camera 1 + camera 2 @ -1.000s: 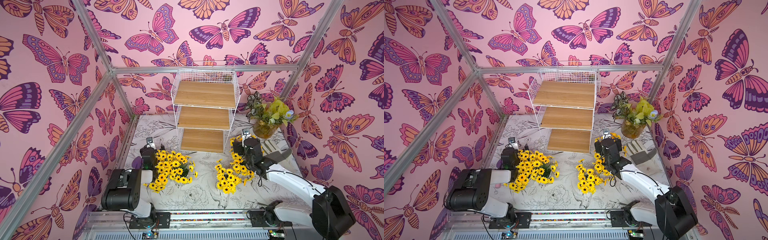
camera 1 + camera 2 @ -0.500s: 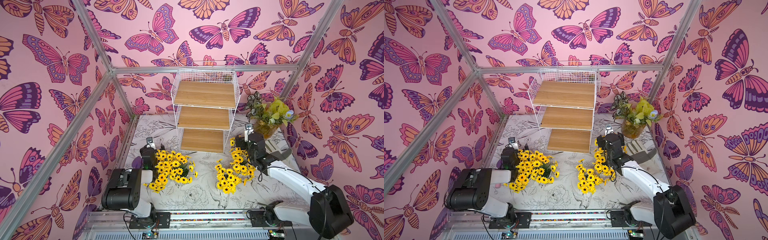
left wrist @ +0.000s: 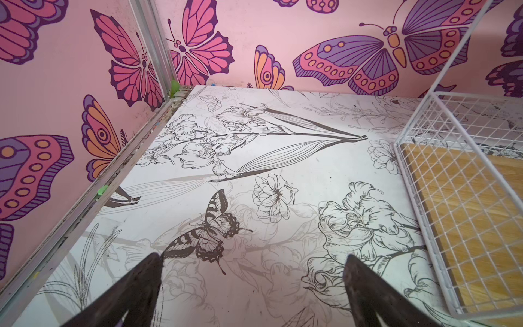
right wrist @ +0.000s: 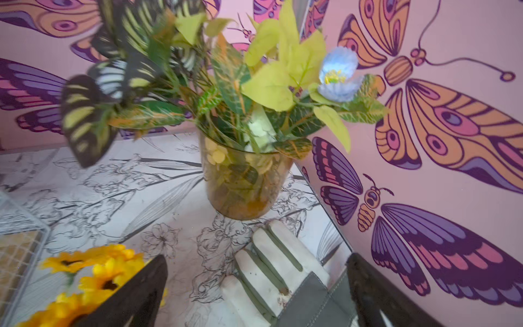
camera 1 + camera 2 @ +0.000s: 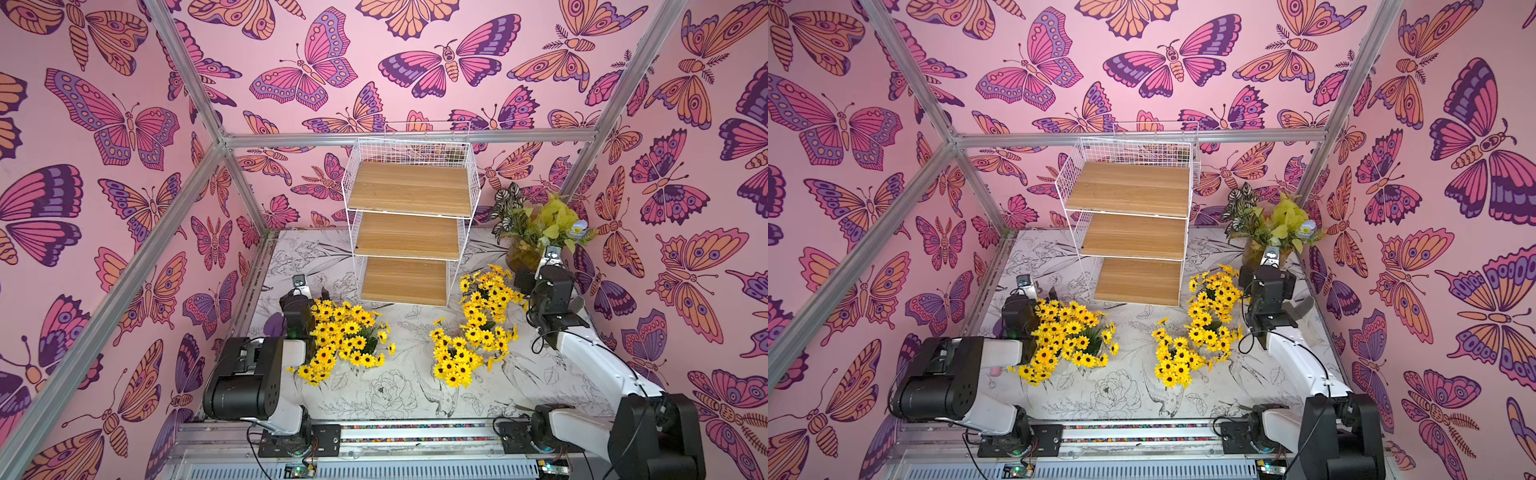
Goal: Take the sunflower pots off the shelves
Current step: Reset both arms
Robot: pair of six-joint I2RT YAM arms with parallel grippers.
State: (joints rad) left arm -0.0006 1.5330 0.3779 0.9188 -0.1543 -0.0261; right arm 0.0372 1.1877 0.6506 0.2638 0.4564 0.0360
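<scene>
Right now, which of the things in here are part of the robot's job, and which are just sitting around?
Part of the job:
- sunflower pots, in two bunches on the table
- shelves, all three boards bare

Just lying about:
- vase of leaves
- glove, near the vase
</scene>
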